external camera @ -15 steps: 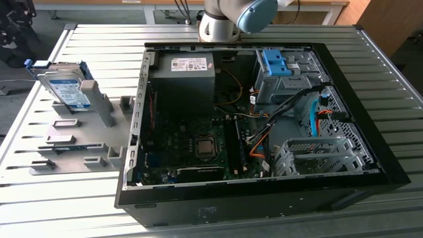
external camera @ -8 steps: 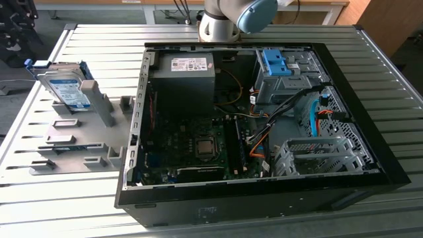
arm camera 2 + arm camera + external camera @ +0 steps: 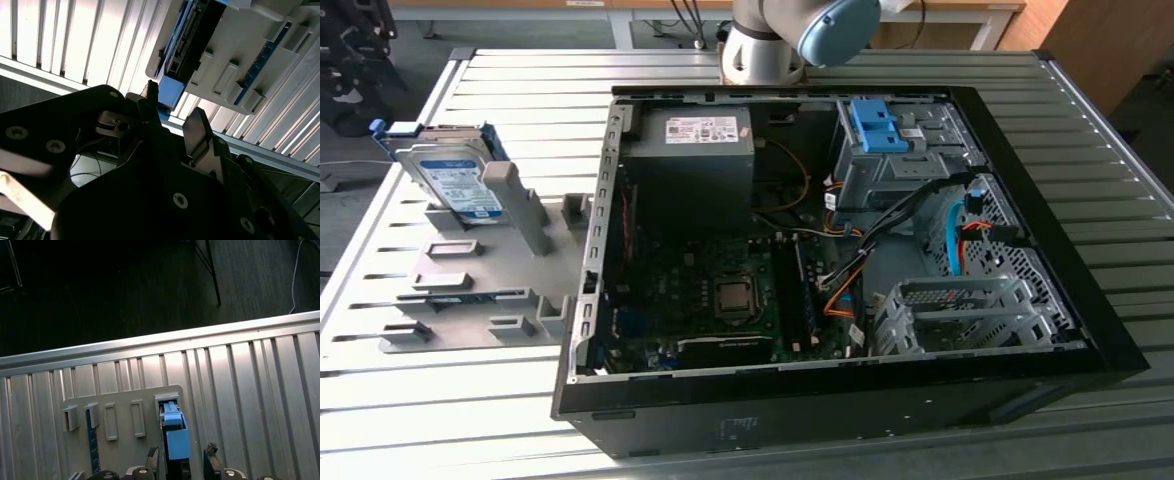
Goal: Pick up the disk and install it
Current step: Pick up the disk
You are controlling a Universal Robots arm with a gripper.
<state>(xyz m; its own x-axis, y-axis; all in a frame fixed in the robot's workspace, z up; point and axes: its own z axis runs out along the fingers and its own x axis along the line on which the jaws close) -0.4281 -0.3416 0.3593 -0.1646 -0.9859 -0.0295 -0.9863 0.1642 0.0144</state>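
We see the pincer open w/ fingers apart, seemingly just above the disk, upright in its grey holder on the surface, beside the open PC case.

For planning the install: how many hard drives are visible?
1: the disk stands in the gray holder at the exterior view's left, outside the computer case. Others may hide inside.

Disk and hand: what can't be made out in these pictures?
- Label of the disk: in the first wrist view the disk stands edge-on, so its face is hidden.
- Gap from the hand to the disk: both wrist views look along the open hand, so depth is unreadable.
- The arm: cut off by the exterior view's upper edge.
- Inside the computer case: cables cover parts in the exterior view.
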